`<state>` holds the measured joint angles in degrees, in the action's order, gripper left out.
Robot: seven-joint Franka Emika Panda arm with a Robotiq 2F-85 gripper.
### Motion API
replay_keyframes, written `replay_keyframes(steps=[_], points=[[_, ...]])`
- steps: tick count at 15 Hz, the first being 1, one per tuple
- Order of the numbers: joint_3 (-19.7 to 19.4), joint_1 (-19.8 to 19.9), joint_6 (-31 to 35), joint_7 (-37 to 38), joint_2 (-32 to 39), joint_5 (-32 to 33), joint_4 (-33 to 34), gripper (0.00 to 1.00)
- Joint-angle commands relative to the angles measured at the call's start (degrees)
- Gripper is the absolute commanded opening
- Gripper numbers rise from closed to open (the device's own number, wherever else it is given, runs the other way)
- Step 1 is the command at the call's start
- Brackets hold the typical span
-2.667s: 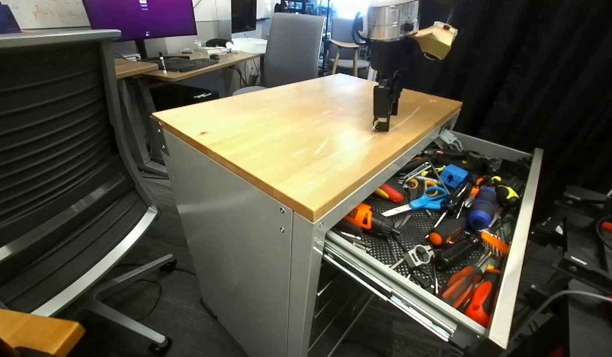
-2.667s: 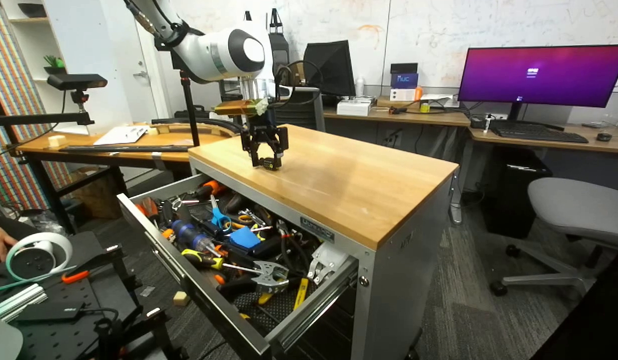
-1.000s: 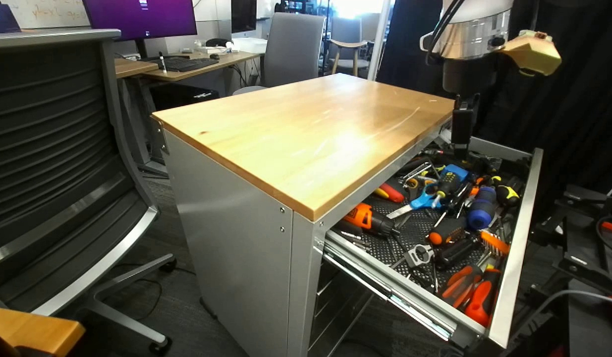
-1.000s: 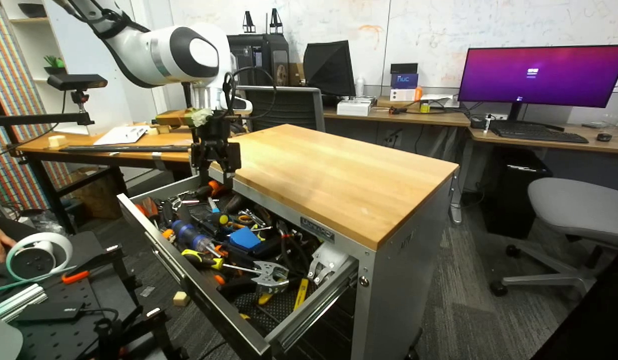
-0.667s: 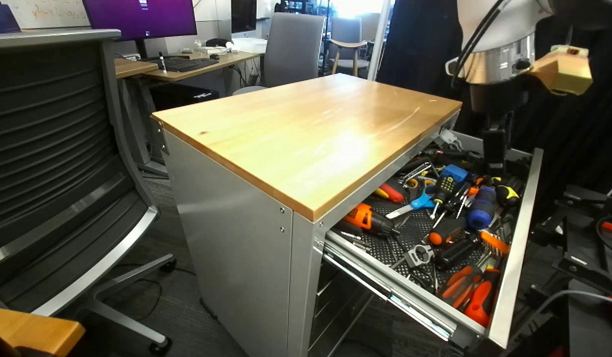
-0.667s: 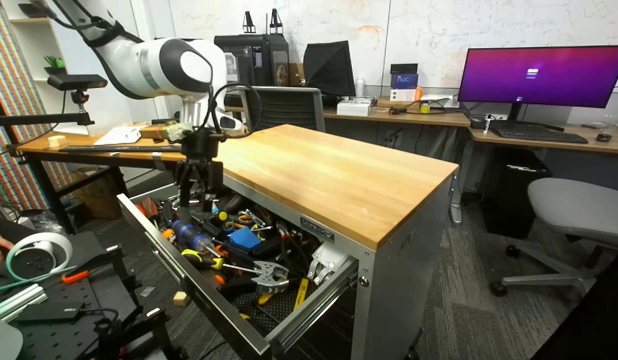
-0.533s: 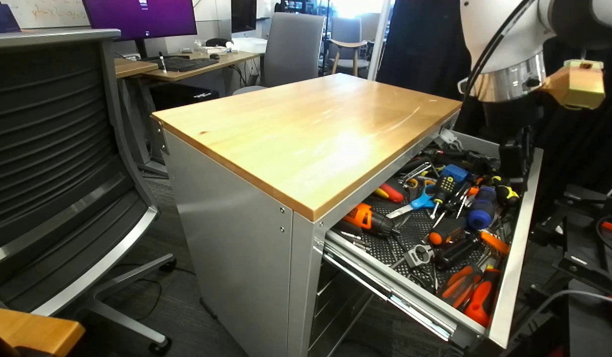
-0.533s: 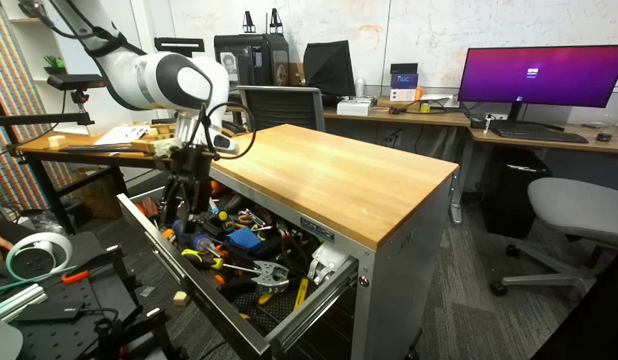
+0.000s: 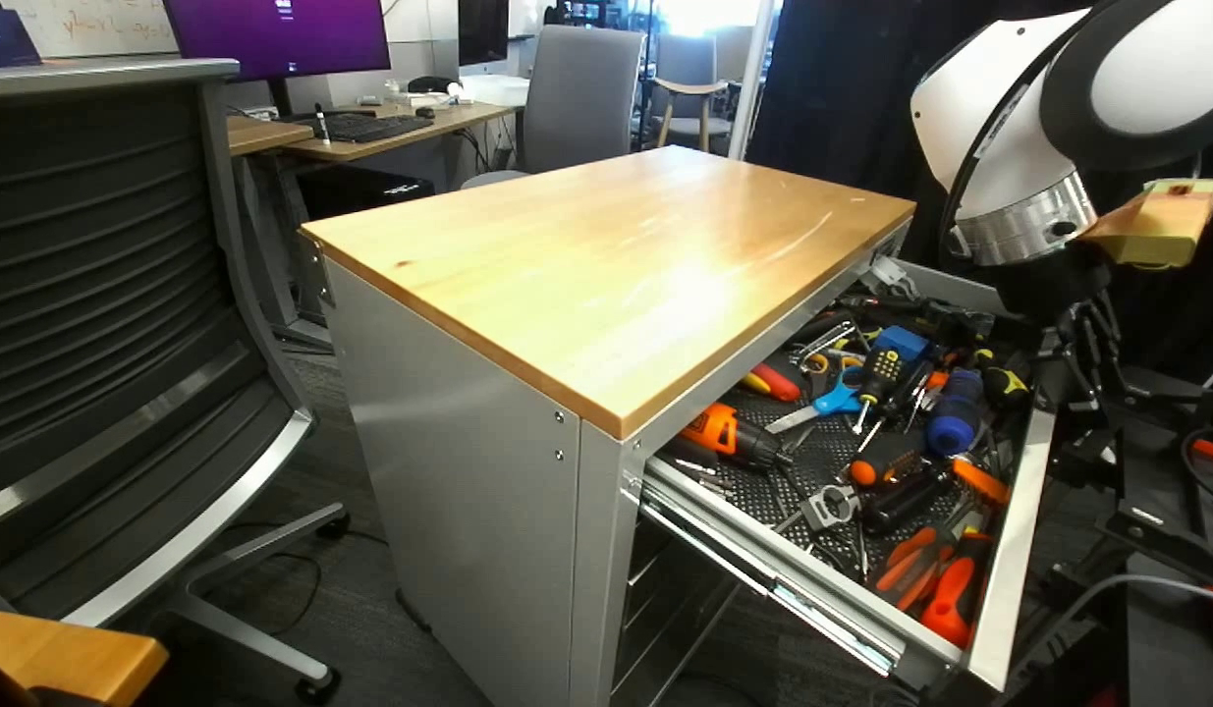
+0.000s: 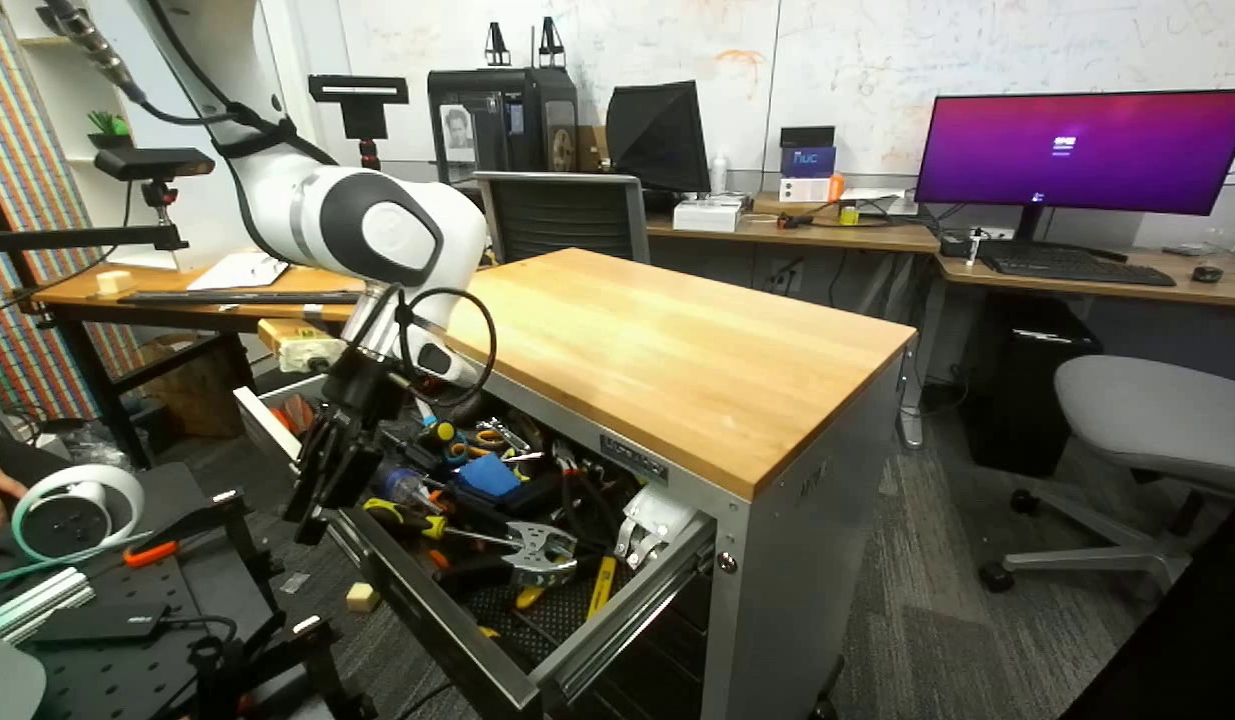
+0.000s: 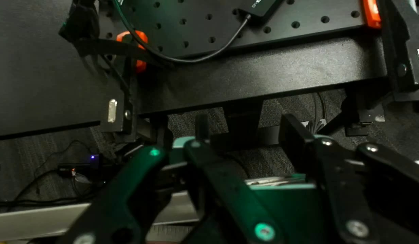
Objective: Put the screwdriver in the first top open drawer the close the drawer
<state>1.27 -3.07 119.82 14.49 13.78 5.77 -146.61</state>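
See stubby, yellow-dotted screwdriver (image 9: 882, 371) inside metal drawer (image 9: 1020, 550), wide-spread, empty end effector (image 11: 245, 125) by its front, "NUC" box (image 10: 807, 160) beyond.

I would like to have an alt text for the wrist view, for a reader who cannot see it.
The robot's open gripper, holding nothing visible, extends across the pale front edge of the drawer. At the top is a black board with holes, crossed by a curved cable; dark carpet shows below that.

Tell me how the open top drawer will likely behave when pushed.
The drawer should glide straight in, riding on a metal rail. It is probably heavy, crowded with tools; the rounded blue handle may roll.
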Motion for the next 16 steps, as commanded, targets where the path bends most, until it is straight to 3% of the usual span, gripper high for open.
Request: replay_keyframes(steps=[1,4,5,8,16], points=[[0.0,-0.6,1.6,0.2,2.0,-1.1,2.4,0.27],[0.4,-1.5,3.5,1.1,3.0,-0.2,3.7,0.02],[0.5,-1.7,3.7,1.0,3.0,-0.1,3.9,0.0],[0.5,-2.3,5.6,1.3,2.8,0.2,4.0,0.0],[0.0,-6.7,16.4,11.6,4.0,11.1,5.5,0.0]])
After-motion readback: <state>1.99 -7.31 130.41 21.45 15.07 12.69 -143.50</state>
